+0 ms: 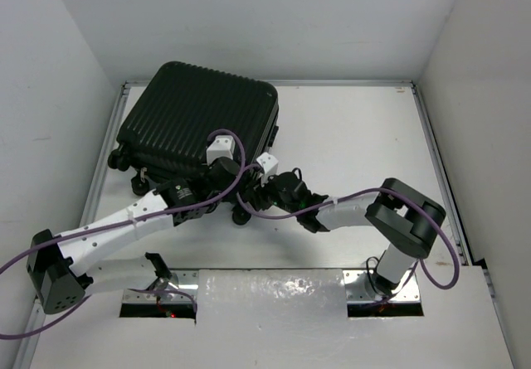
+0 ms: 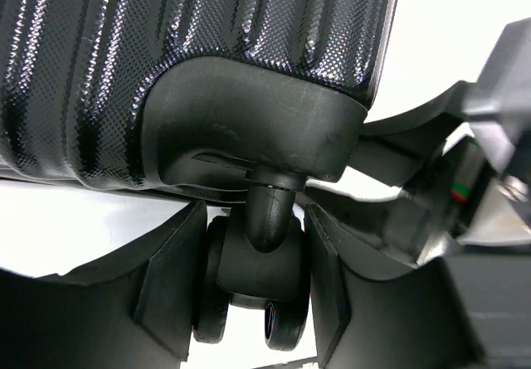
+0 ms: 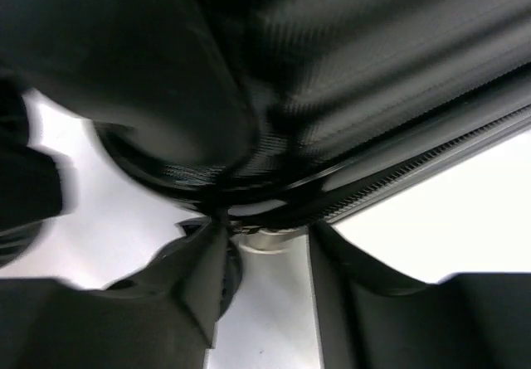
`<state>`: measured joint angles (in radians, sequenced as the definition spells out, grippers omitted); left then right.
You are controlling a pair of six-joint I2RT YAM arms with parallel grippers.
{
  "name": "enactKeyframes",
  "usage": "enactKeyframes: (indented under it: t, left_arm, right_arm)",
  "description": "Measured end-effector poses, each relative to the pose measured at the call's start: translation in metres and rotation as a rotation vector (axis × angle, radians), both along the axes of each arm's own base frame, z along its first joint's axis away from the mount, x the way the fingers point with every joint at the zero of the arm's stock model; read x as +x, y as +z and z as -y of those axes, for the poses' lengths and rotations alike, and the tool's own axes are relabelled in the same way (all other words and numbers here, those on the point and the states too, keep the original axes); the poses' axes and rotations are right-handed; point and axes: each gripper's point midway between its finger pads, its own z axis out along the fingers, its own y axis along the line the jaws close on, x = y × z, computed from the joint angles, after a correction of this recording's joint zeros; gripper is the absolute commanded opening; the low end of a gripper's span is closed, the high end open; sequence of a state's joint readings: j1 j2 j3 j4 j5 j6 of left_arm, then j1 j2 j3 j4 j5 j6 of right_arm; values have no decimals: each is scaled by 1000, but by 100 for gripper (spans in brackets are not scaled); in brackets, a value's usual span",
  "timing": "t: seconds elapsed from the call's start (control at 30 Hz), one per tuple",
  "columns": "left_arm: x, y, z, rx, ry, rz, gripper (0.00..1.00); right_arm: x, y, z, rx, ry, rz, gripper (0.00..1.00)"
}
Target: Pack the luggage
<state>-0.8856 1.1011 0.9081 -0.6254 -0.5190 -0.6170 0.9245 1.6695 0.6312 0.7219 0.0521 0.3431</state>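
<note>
The luggage (image 1: 195, 116) is a black ribbed hard-shell case lying closed at the back left of the table. In the left wrist view its shell (image 2: 207, 37) fills the top, with a black caster wheel (image 2: 286, 319) below it. My left gripper (image 2: 253, 245) is shut on that wheel, one finger on each side; from above it (image 1: 236, 188) sits at the case's near right corner. My right gripper (image 1: 255, 195) reaches in beside it. Its jaws (image 3: 267, 269) stand apart under the zip edge (image 3: 431, 166), a small silvery piece (image 3: 265, 238) at their tips.
White walls close in the table (image 1: 357, 137) on three sides, with metal rails along its edges. A clear plastic sheet (image 1: 274, 290) lies between the arm bases. Purple cables (image 1: 241, 149) loop over both wrists. The right gripper body (image 2: 465, 195) sits close to my left fingers.
</note>
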Motion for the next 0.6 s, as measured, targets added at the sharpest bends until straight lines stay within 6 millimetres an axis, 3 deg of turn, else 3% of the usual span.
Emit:
enactKeyframes:
  t: [0.13, 0.4, 0.5, 0.6]
  left_arm:
    - [-1, -1, 0, 1, -11, -2, 0]
    - [0, -1, 2, -14, -18, 7, 0]
    - [0, 0, 2, -23, -20, 12, 0]
    - [0, 0, 3, -29, -19, 17, 0]
  right_arm:
    - [2, -10, 1, -14, -30, -10, 29]
    - [1, -6, 2, 31, -70, -3, 15]
    - [1, -4, 1, 49, -76, -8, 0]
    - [0, -3, 1, 66, -81, -17, 0]
